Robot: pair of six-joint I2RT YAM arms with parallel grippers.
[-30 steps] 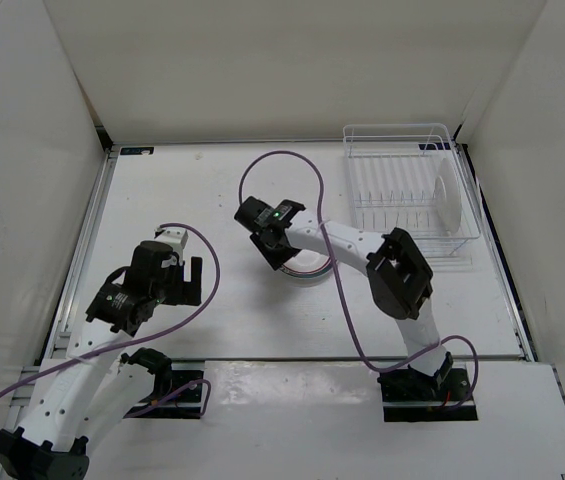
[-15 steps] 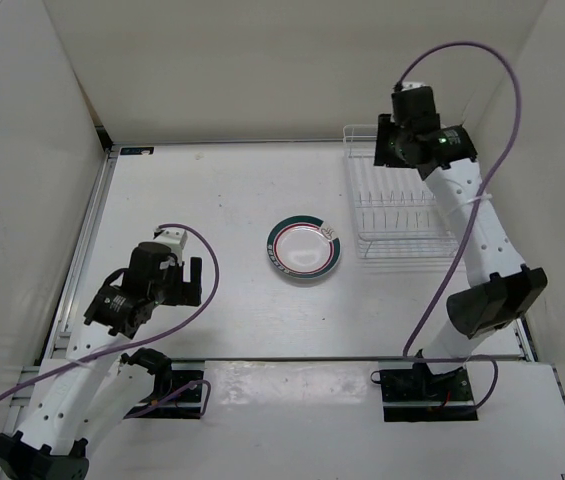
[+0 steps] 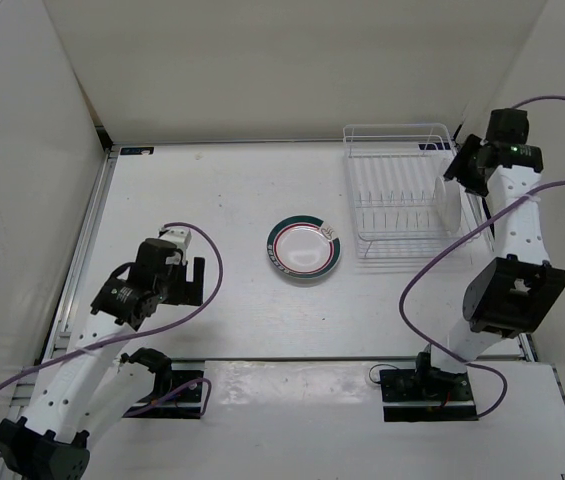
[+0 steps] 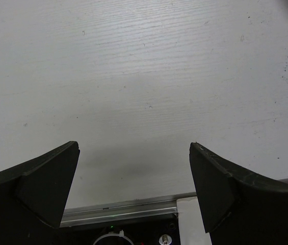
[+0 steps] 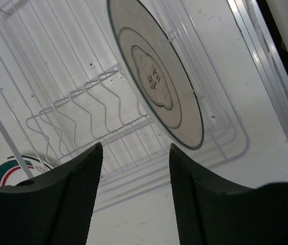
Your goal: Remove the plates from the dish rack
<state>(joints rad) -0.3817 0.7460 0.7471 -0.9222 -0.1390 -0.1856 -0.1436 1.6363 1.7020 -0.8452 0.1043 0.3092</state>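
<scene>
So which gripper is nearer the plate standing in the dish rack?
Right. The right gripper hovers open just above the plate at the dish rack's right end; the left gripper sits open over bare table, far across on the left.

A white wire dish rack with rows of upright prongs sits just below and ahead of the right gripper. A white plate with a thin dark rim and grey centre motif stands on edge in the rack, just beyond the fingertips and not touching them. A white plate with a green-and-red rim band lies flat outside the rack, well apart, on the left of the wrist view.
</scene>
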